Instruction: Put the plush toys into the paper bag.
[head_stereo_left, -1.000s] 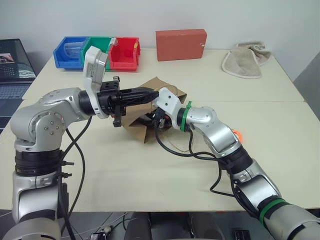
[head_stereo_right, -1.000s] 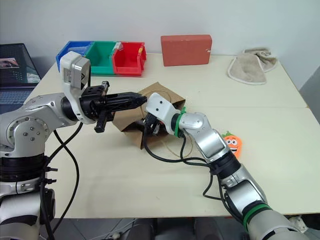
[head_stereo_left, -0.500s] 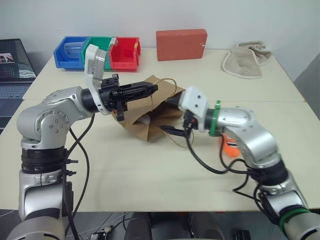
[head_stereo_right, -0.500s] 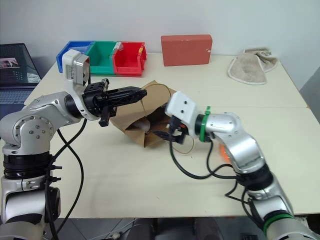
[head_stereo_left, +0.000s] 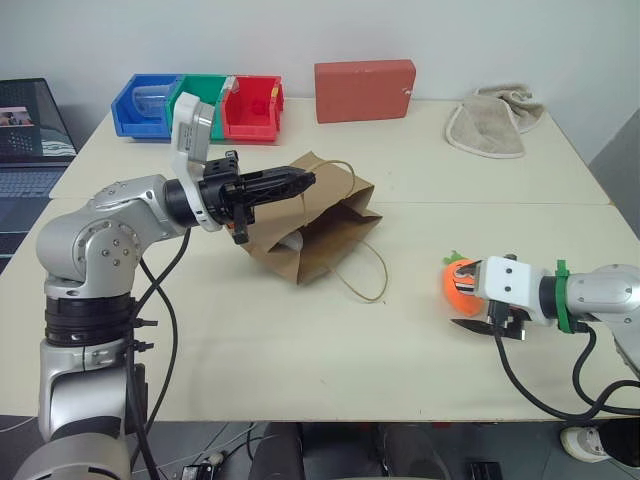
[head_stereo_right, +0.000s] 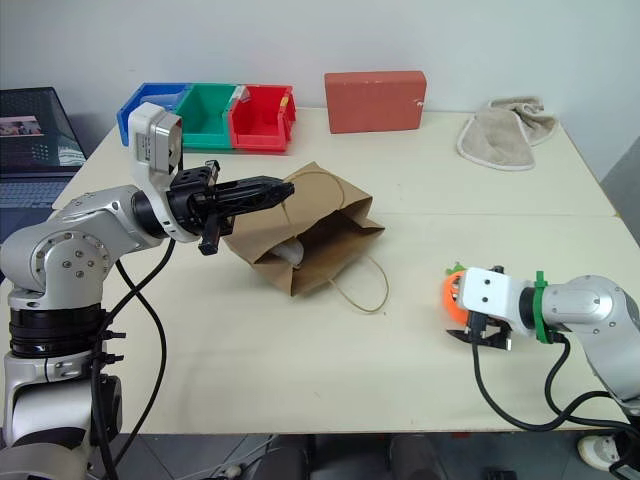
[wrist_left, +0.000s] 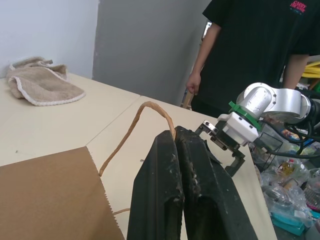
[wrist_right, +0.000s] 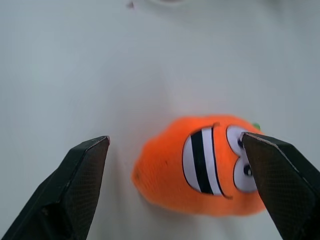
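Right pincer (head_stereo_left: 478, 308) withdrew; white toy (head_stereo_left: 291, 241) inside bag (head_stereo_left: 320, 225).

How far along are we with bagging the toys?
One white toy already lies inside the paper bag. The left hand is shut on the bag's cord handle, holding its mouth up. The right hand hangs open above the carrot toy, which lies on the table, not yet gripped or bagged.

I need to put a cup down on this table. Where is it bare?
Bare: the near edge between the bag and the carrot, and the far right between the red box and the cloth. Crowded: around the bag and by the bins.
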